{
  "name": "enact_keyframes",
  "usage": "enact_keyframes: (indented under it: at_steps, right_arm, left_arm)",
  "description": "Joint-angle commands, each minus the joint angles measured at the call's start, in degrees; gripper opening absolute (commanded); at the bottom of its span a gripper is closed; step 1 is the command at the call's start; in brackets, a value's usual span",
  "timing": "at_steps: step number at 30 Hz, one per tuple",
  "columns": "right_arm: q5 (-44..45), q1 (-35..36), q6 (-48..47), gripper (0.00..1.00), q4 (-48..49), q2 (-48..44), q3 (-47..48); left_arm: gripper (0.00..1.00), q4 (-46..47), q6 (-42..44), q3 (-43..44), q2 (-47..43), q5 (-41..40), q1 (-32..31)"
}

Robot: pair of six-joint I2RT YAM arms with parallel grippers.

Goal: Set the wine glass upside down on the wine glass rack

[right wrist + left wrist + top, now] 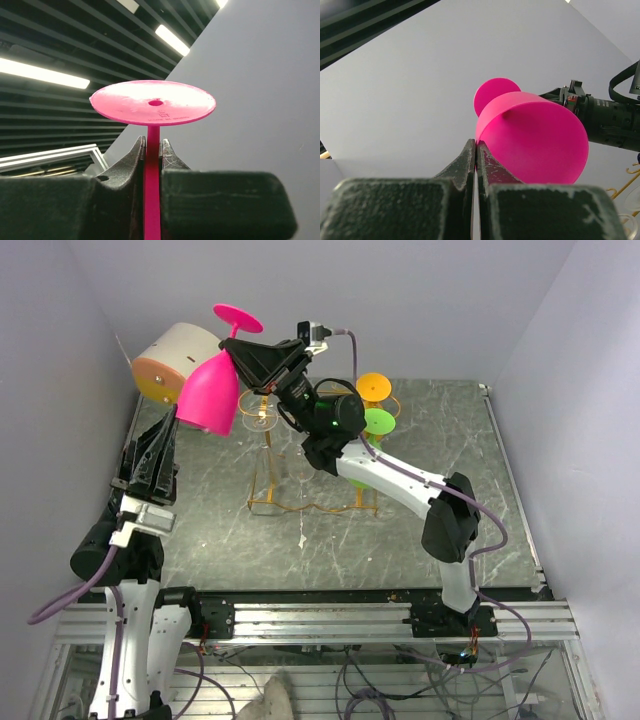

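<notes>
Wine glass (208,392): pink, opaque, off the counter (450,450) and in the air, up and to the left of the wine glass rack (265,475), not touching it. Inverted but tilted: foot disc uppermost, bowl below it with the mouth turned down and toward the left arm. Overlapping a beige drum-shaped box (180,352) in the top view; contact between the two not determinable.

At the right tool (238,346): closed on the stem of the wine glass just under the foot disc. Confirmed from the right wrist: stem upright between both fingers (125,165), pressed on either side, disc directly above the tips.

At the left tool (476,146): raised from below, fingers drawn together to a hairline gap. Tips at the near edge of the bowl's rim, apparently pinching the thin wall there, though seen edge-on and hard to confirm. Bowl mouth facing the left wrist camera, foot disc visible behind it.

Rack condition: gold wire, standing on the counter near the middle rear, right arm reaching past it. Loaded on its right side with an orange glass (373,388) and a green glass (378,422), both foot up. Clear glass-like object (258,415) at the left end of the top frame, under the right tool; too faint to identify.
</notes>
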Motion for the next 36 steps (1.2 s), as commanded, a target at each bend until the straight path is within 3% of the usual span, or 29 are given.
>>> enact_keyframes:
  at_steps: [1,7,9,11,12,13,17,21,24,27,32,36]
  right_arm:
    - [-0.19,0.94,0.07,0.00,2.48,0.58,2.77]
    - [-0.08,0.96,-8.11,0.00,-4.18,-3.95,1.45]
    - [-0.02,0.94,-8.29,0.00,-4.02,-3.95,1.47]
    - [-0.18,0.93,-9.53,0.00,-5.03,-4.25,1.80]
    - [-0.18,0.79,-10.72,0.00,-6.33,-4.79,1.92]
    - [-0.10,0.59,-12.41,0.00,-7.57,-5.42,1.95]
    - [0.18,0.10,-22.65,0.00,-14.45,-9.28,2.01]
    - [0.75,0.14,-34.08,0.00,-23.40,-13.64,2.30]
    - [1.31,0.19,-41.77,0.00,-30.88,-18.18,1.33]
    - [2.93,0.15,-49.28,0.00,-39.05,-24.39,-0.74]
    - [7.60,0.27,-59.44,0.00,-51.29,-36.27,-9.42]
    - [8.88,0.23,-62.52,0.00,-60.60,-45.56,-18.35]
  left_arm:
    - [0.07,-2.91,-0.90,1.17,0.30,-1.81,0.16]
    - [0.09,-21.19,-4.84,9.38,1.29,-7.49,0.16]
    - [0.30,-27.96,-6.77,12.12,1.81,-7.19,0.23]
    - [0.64,-36.47,-9.47,15.97,2.80,-6.92,0.17]
    - [0.74,-41.95,-10.53,18.48,3.43,-6.75,0.20]
    - [0.78,-47.90,-11.11,21.52,4.12,-6.91,0.18]
    - [0.77,-74.68,-9.93,35.22,7.60,-6.92,0.17]
    - [0.73,-90.67,-4.34,43.95,8.00,-7.03,0.21]
    - [0.67,-103.49,0.51,52.82,11.85,-12.35,0.14]
    - [0.71,-117.68,2.93,59.69,17.94,-15.90,0.11]
    - [0.65,-120.69,2.46,58.42,20.52,-21.37,1.89]
    - [0.68,-120.01,1.98,59.58,21.96,-23.84,2.73]
